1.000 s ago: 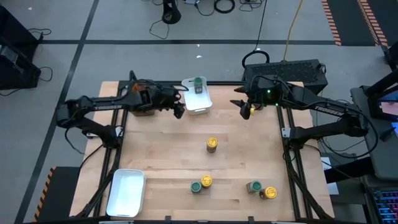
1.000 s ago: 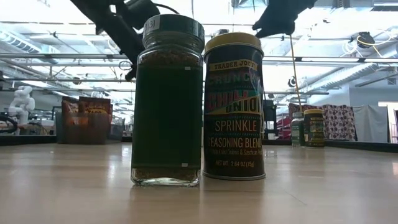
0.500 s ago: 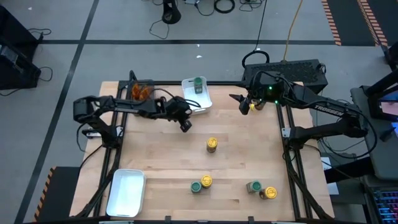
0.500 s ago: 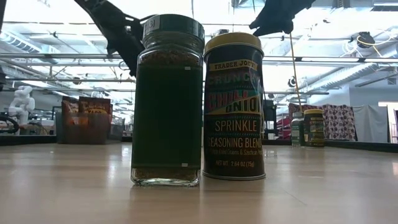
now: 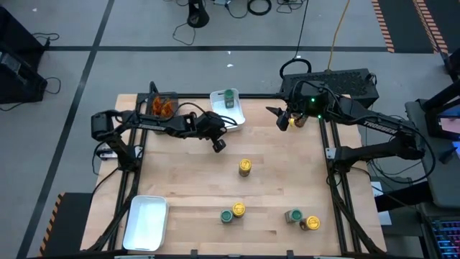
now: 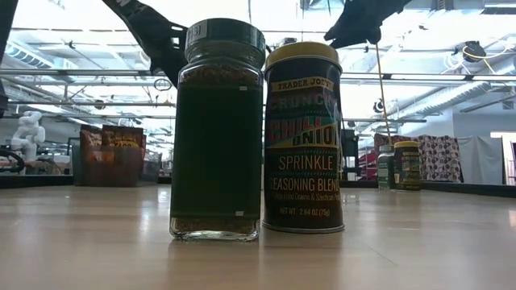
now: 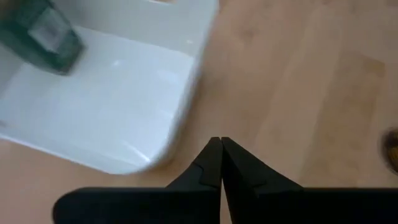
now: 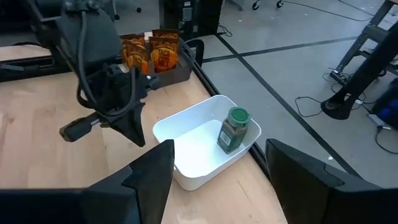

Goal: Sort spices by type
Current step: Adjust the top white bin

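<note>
Now: between picks | left gripper (image 5: 218, 144) empty, fingers together, just beside tray (image 5: 228, 121) holding green jar (image 5: 229, 98) | right gripper (image 5: 282, 120) apart, waiting | next probably: straighten tray, fingers still shut.

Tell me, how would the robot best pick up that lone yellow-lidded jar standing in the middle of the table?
Probably from straight above, fingers closing across the round body just under the lid. The yellow-lidded jar stands upright with bare wood on every side, so nothing blocks either finger. The left gripper, now shut, is nearest and would have to open first.

three green-lidded jars (image 5: 229, 98), four yellow-lidded jars (image 5: 245, 167), two white trays (image 5: 146, 223)
</note>
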